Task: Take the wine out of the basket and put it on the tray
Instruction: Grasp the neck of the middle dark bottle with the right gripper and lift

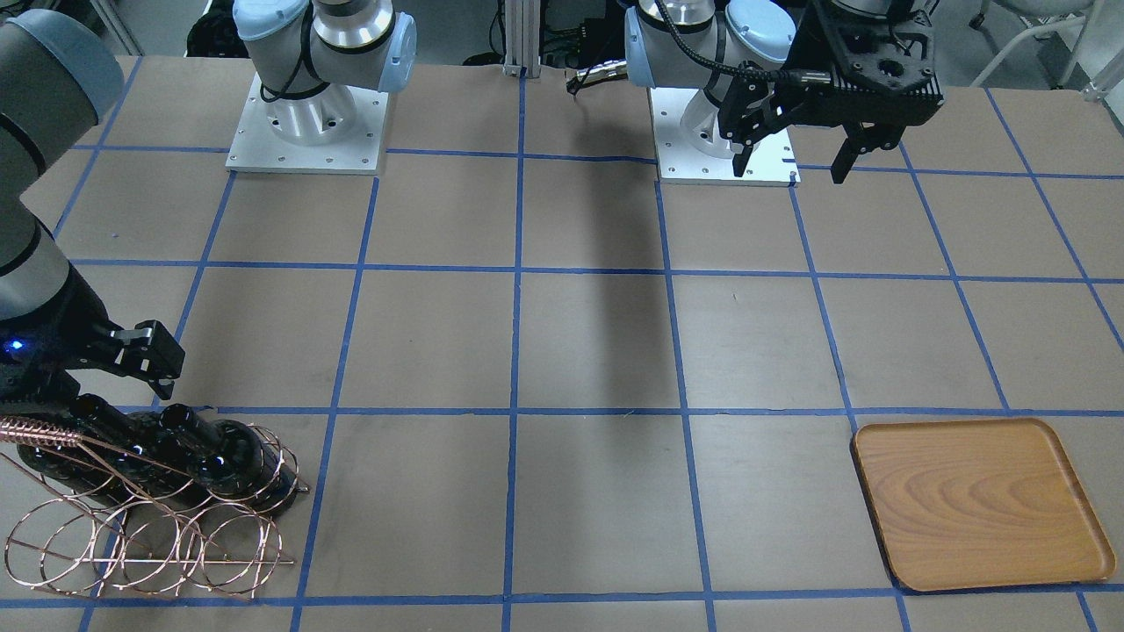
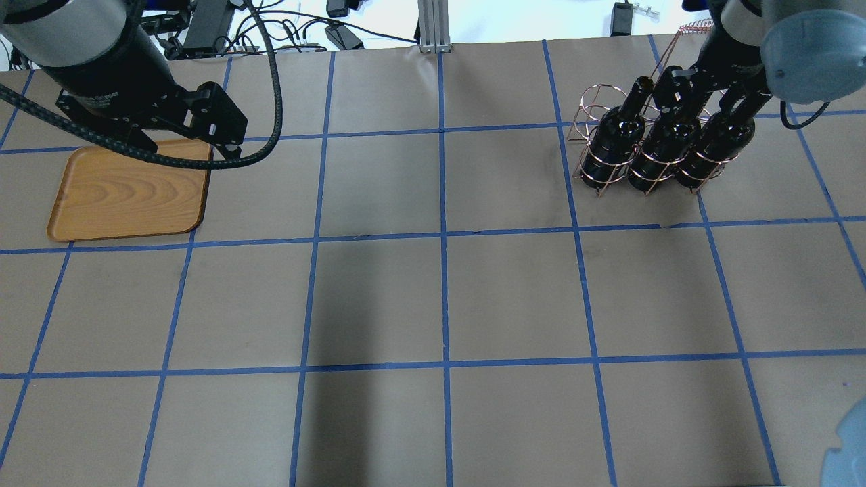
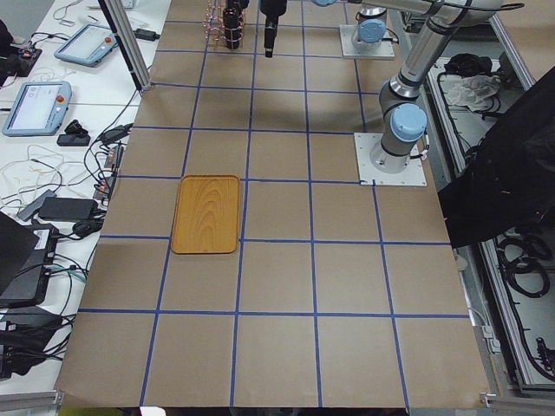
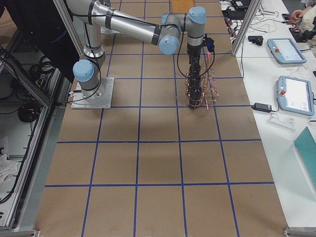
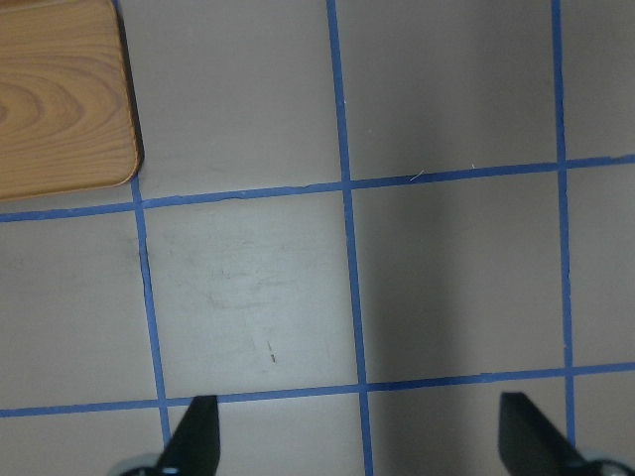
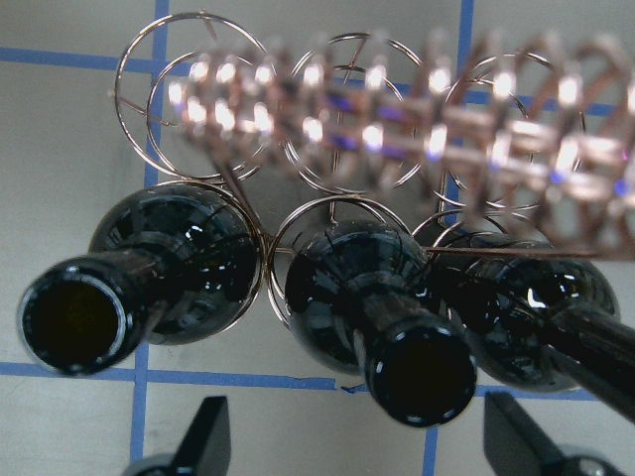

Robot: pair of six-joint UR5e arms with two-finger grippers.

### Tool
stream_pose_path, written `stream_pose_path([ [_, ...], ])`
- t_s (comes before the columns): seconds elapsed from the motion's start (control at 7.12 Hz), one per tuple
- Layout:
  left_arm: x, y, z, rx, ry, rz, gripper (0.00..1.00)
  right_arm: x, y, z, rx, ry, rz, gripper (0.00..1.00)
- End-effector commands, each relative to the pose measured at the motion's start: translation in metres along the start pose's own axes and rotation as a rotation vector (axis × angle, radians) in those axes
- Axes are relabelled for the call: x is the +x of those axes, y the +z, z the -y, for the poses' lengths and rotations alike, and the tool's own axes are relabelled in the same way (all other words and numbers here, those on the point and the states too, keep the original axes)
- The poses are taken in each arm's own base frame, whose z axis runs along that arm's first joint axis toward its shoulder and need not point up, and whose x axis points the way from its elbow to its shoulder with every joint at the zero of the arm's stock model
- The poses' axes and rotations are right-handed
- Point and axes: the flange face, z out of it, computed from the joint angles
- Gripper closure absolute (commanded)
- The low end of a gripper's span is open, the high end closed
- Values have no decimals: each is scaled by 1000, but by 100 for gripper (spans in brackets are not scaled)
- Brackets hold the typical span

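Observation:
Three dark glossy wine bottles (image 2: 666, 138) stand side by side in one row of the copper wire basket (image 2: 587, 108), at the table's far right. In the right wrist view the middle bottle (image 6: 387, 317) is flanked by the two others, with the basket's empty loops (image 6: 198, 99) behind them. My right gripper (image 6: 357, 441) is open just above the bottle necks, and it touches none of them. The wooden tray (image 2: 128, 196) lies empty at the far left. My left gripper (image 1: 793, 167) is open and empty, raised above the table beside the tray (image 5: 55, 99).
The brown table (image 2: 440, 297) carries a grid of blue tape. The arm bases (image 1: 307, 132) stand at the robot's edge. Tablets and cables lie on a side bench (image 3: 52, 104) beyond the table's far edge.

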Motion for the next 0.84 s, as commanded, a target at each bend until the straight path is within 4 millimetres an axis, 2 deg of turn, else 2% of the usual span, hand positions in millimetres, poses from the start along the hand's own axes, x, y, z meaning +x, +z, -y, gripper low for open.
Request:
stream_pose_path([
  [0.0,0,0,0,-1,0,0,0,21,10,2,-2,1,4,35],
  [0.28,0,0,0,0,0,-1,0,25,8,3,11,14,10,44],
  [0.7,0,1,1,0,0,-1,0,19,-1,11,74,24,84,41],
])
